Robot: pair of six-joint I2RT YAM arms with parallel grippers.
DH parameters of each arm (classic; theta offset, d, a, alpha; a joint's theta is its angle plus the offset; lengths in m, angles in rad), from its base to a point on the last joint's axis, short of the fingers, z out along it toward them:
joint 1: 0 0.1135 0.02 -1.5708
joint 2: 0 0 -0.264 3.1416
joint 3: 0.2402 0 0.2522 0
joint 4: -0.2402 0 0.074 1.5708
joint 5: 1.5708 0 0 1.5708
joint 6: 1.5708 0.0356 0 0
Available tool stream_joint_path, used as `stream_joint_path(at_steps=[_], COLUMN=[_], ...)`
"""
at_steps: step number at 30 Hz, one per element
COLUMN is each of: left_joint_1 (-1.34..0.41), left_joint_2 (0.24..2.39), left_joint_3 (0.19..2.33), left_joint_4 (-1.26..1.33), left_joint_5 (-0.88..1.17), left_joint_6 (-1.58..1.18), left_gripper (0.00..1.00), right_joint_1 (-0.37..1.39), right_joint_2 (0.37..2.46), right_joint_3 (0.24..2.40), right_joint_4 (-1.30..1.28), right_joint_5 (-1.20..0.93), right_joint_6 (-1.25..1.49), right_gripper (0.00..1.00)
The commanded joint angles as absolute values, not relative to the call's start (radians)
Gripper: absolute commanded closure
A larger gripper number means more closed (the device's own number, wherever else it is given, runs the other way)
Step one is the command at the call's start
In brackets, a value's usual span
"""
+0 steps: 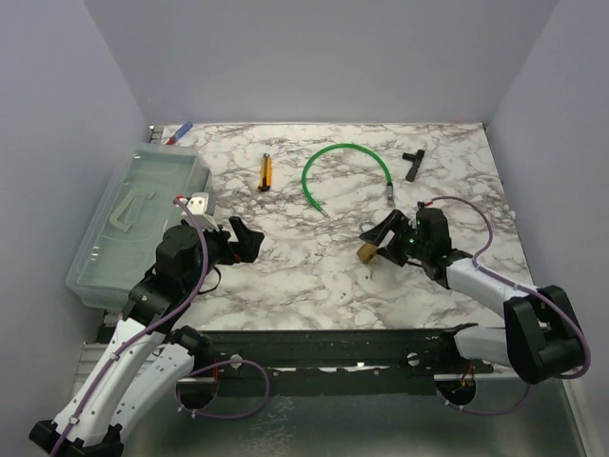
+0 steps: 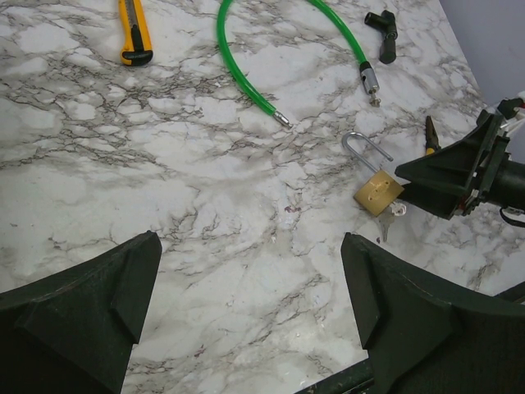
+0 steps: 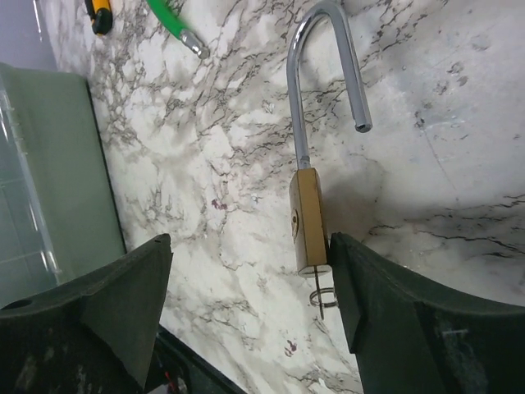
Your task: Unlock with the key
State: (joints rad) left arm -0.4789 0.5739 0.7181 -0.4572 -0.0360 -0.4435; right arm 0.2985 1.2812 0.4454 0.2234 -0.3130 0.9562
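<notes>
Between the matt dark fingers (image 3: 98,320): padlock body (image 3: 310,217) of dull satin brass, shackle (image 3: 328,49) of mirror-bright polished metal. Beyond the fingertips: glossy green plastic-sheathed cable (image 3: 168,20) on smooth, marble-patterned tabletop (image 3: 205,148).

**Legible Markings: None**

No text, label, brand, number or sign could be read in any view. The brass padlock (image 3: 309,217) presented plain faces in the right wrist view. The yellow utility knife (image 1: 265,172) and the clear plastic bin (image 1: 143,224) appeared too small for markings to resolve.
</notes>
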Motion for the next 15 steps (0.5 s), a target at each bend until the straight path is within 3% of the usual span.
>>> stream_joint_path(at_steps=[1,6,9,13,15], left_joint_1=[-0.479,-0.479,-0.479,-0.479,-0.479], left_joint_2=[0.559,0.558,0.556,0.556,0.556], left_joint_3=[0.732,0.732,0.732,0.732,0.732], left_joint_4=[-0.462,-0.463,-0.460,-0.461,-0.461], left_joint_5=[-0.051,-0.050,-0.051,-0.051,-0.051], left_joint_6=[-0.428,-0.429,-0.428,-0.428,-0.427], left_gripper=[0.01,0.01,0.01,0.01,0.01], right_joint_1=[0.290,0.290,0.290,0.290,0.290], right_joint_2=[1.184,1.136,1.128,1.148,1.172], right_joint_3=[0.515,0.542,0.543,0.553,0.562], right_joint_4=[0.027,-0.108,-0.126,-0.121,-0.108], right_joint_5=[-0.199,-0.132,-0.118,-0.117,-0.134], right_joint_6=[0.842,0.784,0.761,0.738,0.727], right_gripper=[0.16,0.16,0.25,0.43,0.46])
